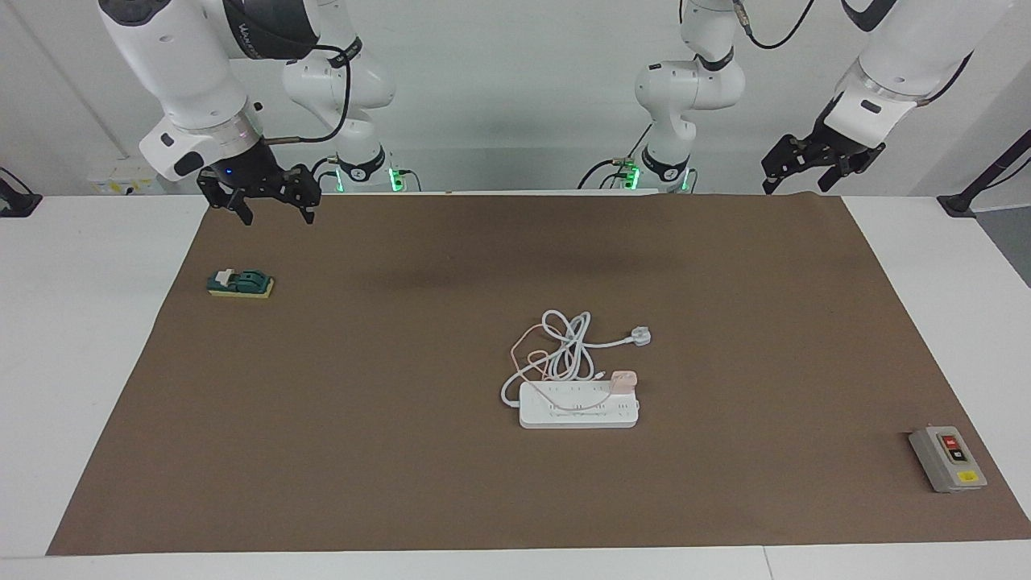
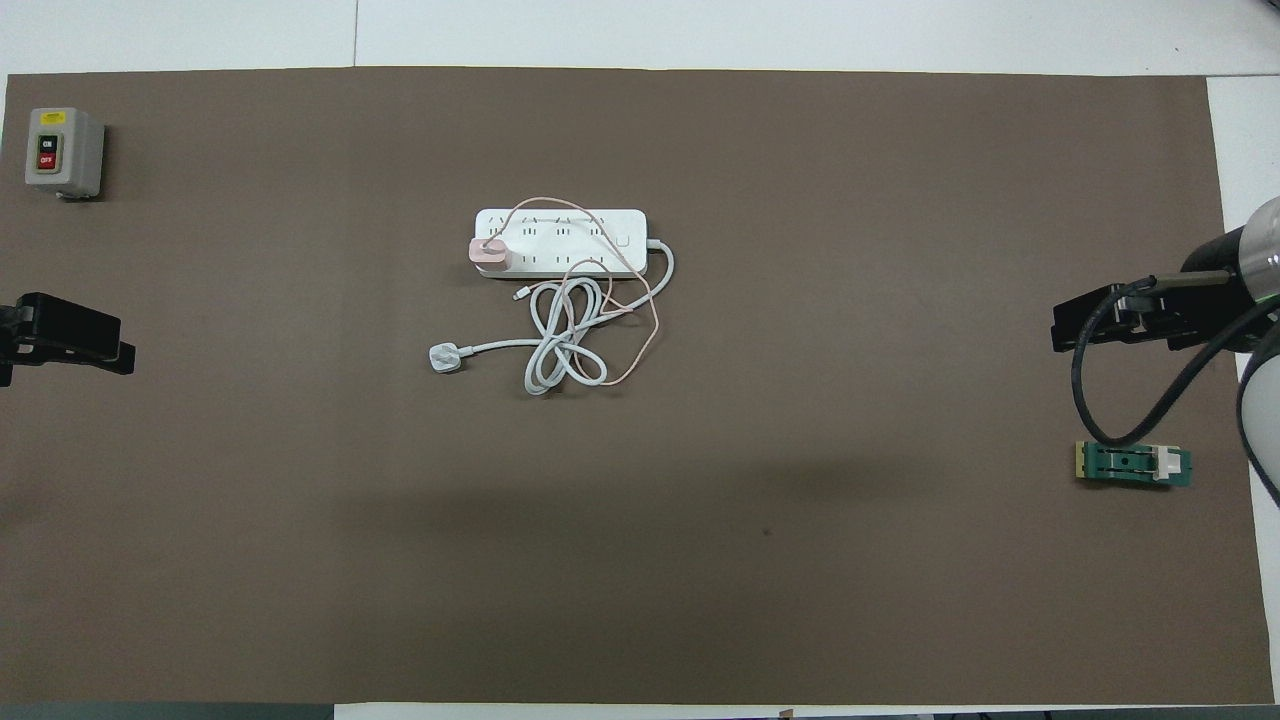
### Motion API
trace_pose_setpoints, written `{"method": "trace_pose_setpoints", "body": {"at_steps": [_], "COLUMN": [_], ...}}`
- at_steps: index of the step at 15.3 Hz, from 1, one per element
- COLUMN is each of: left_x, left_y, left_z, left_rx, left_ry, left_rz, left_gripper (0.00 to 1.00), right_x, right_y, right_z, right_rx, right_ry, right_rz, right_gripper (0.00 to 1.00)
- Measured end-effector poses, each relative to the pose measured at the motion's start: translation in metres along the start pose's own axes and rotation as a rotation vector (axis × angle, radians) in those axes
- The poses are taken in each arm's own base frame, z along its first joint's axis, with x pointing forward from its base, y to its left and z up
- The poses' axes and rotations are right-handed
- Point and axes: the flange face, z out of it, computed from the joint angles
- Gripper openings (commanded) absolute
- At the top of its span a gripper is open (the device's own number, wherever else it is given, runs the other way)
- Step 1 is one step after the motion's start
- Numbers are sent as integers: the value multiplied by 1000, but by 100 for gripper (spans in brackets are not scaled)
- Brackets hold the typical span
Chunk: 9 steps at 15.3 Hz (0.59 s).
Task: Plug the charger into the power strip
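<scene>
The white power strip (image 1: 578, 405) (image 2: 560, 240) lies flat in the middle of the brown mat. The pale pink charger (image 1: 624, 380) (image 2: 490, 255) sits on the strip's corner toward the left arm's end, on the row nearer the robots. Its thin pink cable (image 2: 640, 340) loops over the strip and the coiled white cord (image 1: 564, 350). My left gripper (image 1: 793, 187) (image 2: 110, 345) hangs open and empty above the mat's edge at its own end. My right gripper (image 1: 276, 216) (image 2: 1060, 330) waits open and empty over the mat's edge at its own end.
A white three-pin plug (image 1: 640, 336) (image 2: 443, 358) lies beside the coil, nearer the robots than the strip. A grey button box (image 1: 947, 459) (image 2: 62, 152) stands at the left arm's end. A green-and-yellow block (image 1: 240, 283) (image 2: 1133, 465) lies under the right gripper's end.
</scene>
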Motion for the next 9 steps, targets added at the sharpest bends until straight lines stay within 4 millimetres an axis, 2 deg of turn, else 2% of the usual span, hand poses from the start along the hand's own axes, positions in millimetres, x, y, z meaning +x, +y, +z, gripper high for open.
{"method": "trace_pose_setpoints", "body": {"at_steps": [3,9], "left_x": [5,14], "left_y": [-7,-1], "left_z": [5,17], "left_rx": [0,13], "left_ry": [-10,-30], "left_rz": [-13,-3], "left_gripper": [100,100], "right_x": [0,0], "right_y": [0,0], "right_z": [0,0], "right_rx": [0,0], "right_ry": [0,0], "right_rz": [0,0], "right_gripper": [100,100]}}
